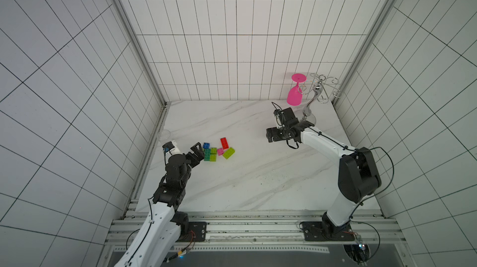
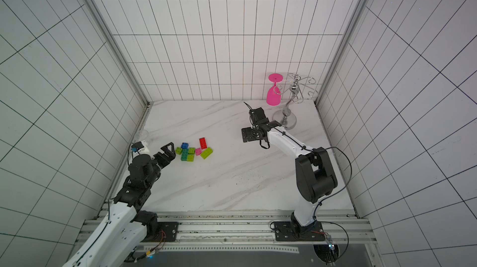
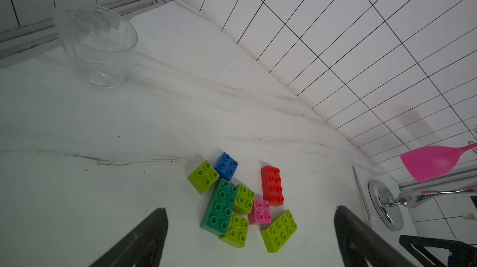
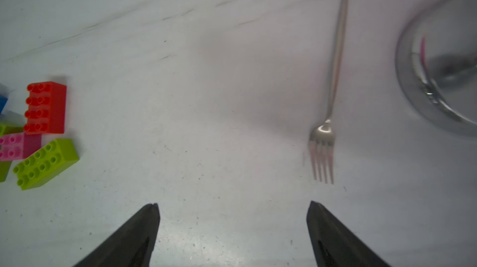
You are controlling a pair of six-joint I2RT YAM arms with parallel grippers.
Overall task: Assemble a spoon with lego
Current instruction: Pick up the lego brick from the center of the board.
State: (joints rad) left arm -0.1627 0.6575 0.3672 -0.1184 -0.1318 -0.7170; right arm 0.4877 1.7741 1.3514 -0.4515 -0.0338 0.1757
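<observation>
rack base (image 4: 409,90) blurred and cut by the edge; blue brick (image 4: 2,103) mostly cropped.

A robotics lab test cell: grid-lined white panels (image 1: 232,46) wall in a marble-look tabletop (image 1: 258,175) on three sides. Aluminium posts (image 1: 129,28) frame its far corners. The left arm (image 1: 154,227) and right arm (image 1: 322,144) are bolted to a slotted rail (image 1: 258,229) along its near edge.

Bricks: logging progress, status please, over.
Left gripper open, empty, at bricks. Right gripper open, empty, near fork. Bricks clustered, build unfinished. Nothing blocking.
</observation>
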